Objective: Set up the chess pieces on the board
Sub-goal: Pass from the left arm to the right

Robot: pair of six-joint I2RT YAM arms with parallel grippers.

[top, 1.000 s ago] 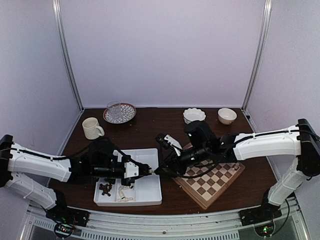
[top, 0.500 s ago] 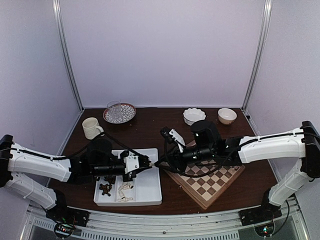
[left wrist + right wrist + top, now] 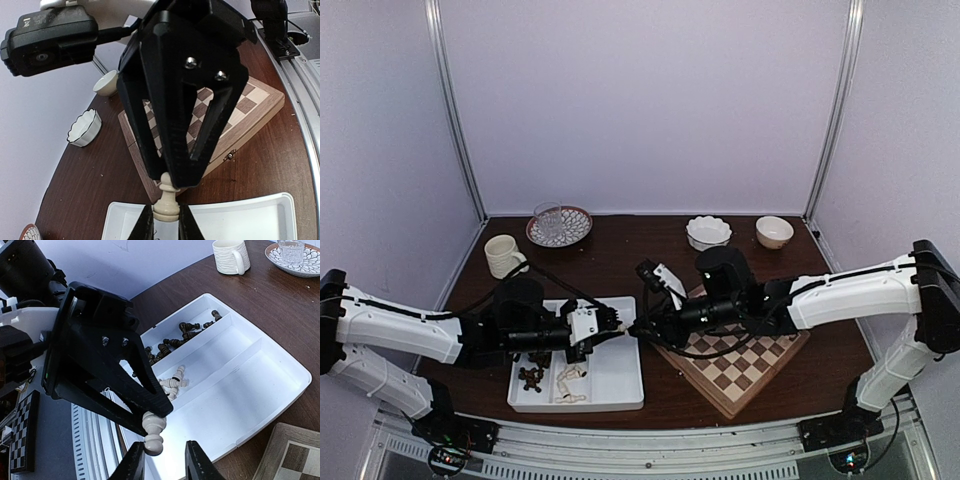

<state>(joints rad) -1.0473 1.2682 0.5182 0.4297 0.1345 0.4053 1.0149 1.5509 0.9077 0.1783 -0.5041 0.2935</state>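
**Cream pawn held between two robot claws beside a chessboard**

The task looked barely begun. The board (image 3: 750, 370), a checked wooden square, showed no piece standing on any square that could be seen. Just left of the board lay a white divided tray (image 3: 620, 385), and the pieces in view were in it. A heap of dark pieces (image 3: 172, 342) filled the compartment farthest from the board. A few cream pieces (image 3: 172, 382) lay on their sides in the narrow compartment one step nearer the board.

Close to the board's left corner, above the tray's board-side edge, the two claws met tip to tip. The left gripper (image 3: 166, 224) was clamped on the base of one cream pawn (image 3: 166, 202), whose head pointed toward the board. The right gripper (image 3: 165, 462) reached in from over the board with its jaws apart on either side of the pawn. A gap showed on at least one side, so it had not taken the piece. This read as a handover toward the board, with nearly the whole set left to place.

The right arm hid the board's left and far squares from above, and the left wrist view caught only part of the board. Whether either right finger touched the pawn could not be told. The tray's pieces were too small to name by kind.
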